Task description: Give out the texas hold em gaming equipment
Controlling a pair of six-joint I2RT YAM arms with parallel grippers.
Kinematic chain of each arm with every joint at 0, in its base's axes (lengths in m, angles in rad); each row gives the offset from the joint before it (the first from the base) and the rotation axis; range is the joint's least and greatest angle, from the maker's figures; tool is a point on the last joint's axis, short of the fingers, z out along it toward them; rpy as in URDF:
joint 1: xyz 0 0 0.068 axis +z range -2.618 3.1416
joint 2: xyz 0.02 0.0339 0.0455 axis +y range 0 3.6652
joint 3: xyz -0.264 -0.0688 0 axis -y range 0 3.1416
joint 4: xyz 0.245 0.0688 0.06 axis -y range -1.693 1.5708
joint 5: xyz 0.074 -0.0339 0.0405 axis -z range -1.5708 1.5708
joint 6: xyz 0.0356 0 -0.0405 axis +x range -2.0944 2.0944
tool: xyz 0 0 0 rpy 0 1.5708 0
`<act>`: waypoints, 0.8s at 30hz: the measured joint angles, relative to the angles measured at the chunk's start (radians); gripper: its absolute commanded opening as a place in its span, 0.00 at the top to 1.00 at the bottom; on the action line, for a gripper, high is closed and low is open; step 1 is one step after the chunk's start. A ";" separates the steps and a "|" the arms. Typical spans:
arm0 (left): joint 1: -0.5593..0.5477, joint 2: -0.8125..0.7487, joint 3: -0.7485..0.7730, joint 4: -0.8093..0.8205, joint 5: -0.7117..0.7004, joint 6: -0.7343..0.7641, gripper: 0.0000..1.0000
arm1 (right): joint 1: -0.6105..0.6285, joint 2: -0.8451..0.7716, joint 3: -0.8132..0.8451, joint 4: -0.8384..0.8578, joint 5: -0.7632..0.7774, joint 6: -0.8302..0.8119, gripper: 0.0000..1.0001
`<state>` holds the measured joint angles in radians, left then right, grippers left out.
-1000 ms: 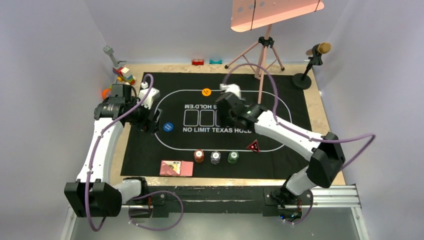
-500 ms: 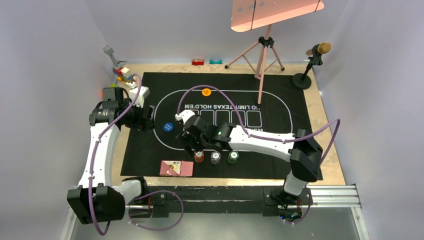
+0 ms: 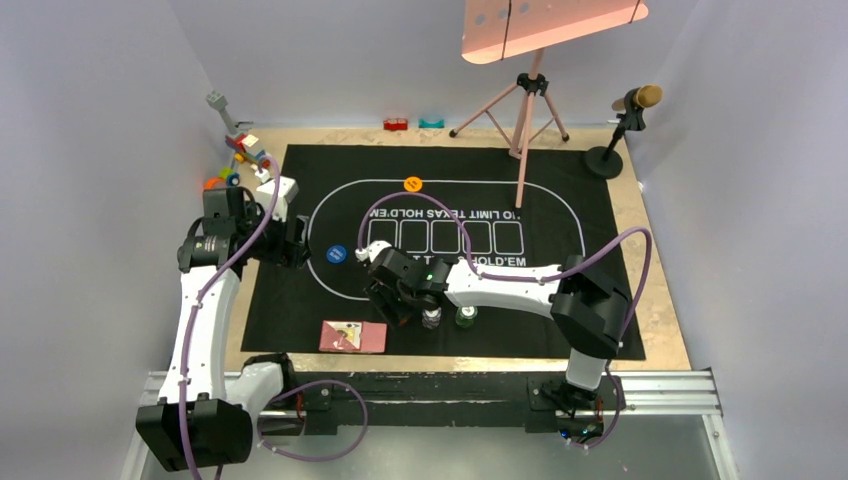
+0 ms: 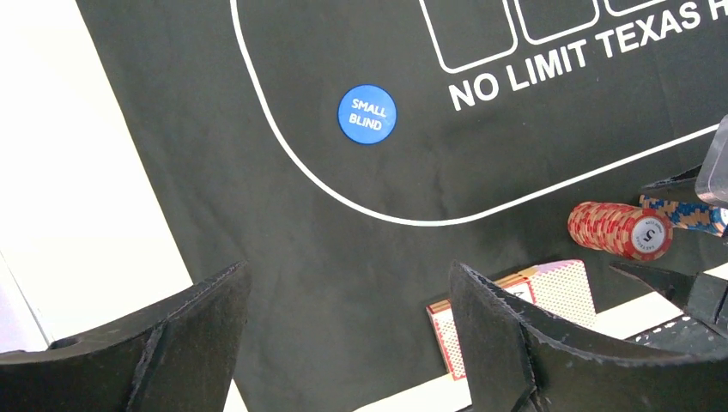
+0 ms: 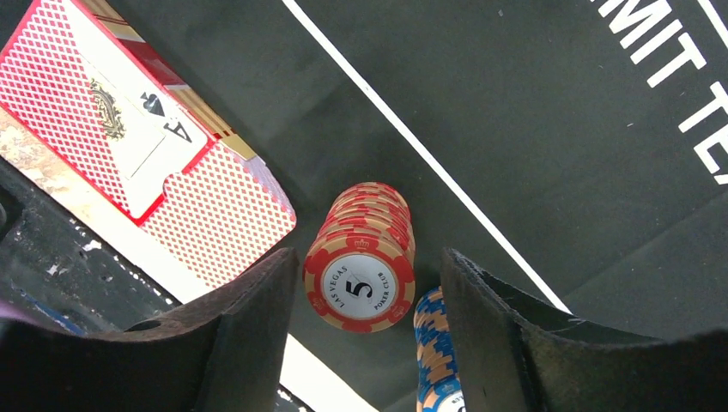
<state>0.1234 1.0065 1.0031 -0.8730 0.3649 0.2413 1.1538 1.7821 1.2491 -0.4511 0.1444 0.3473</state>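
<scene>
The right claw [image 5: 365, 257] is partly open, with the red chips [image 5: 359, 287] standing between its 2 fingers [image 5: 249, 343] on the mat [image 5: 515, 103], beside the cards [image 5: 129, 129]. The left claw [image 4: 348, 268] is open and empty, near the blue button [image 4: 367, 114].

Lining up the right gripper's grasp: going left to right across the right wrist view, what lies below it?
Pink-backed card box → red 5 chip stack → blue-striped chip stack.

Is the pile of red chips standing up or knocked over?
Standing up. The right wrist view looks down on the red chips, neatly stacked with the 5 face on top, on the black mat.
</scene>
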 measured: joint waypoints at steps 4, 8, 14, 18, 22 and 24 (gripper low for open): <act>0.000 -0.003 -0.004 0.011 0.000 -0.001 0.13 | 0.000 0.005 -0.007 0.008 0.004 0.007 0.44; 0.000 -0.003 -0.004 0.021 0.000 -0.006 0.14 | 0.000 0.007 -0.014 0.019 0.010 0.014 0.49; 0.000 -0.009 -0.019 0.033 0.000 -0.014 0.15 | 0.000 0.007 -0.016 0.024 0.021 0.023 0.66; 0.000 -0.031 -0.050 0.047 -0.001 -0.015 0.14 | 0.000 0.007 -0.016 0.025 0.022 0.029 0.83; 0.000 -0.044 -0.066 0.064 -0.002 -0.015 0.14 | 0.000 0.007 -0.004 0.003 0.022 0.028 0.86; 0.001 -0.041 -0.069 0.069 -0.002 -0.015 0.14 | 0.000 0.007 0.016 -0.019 0.023 0.025 0.90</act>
<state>0.1246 0.9657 0.9340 -0.8036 0.3626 0.2264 1.1538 1.7889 1.2655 -0.4706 0.1669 0.3721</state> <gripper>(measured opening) 0.857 0.462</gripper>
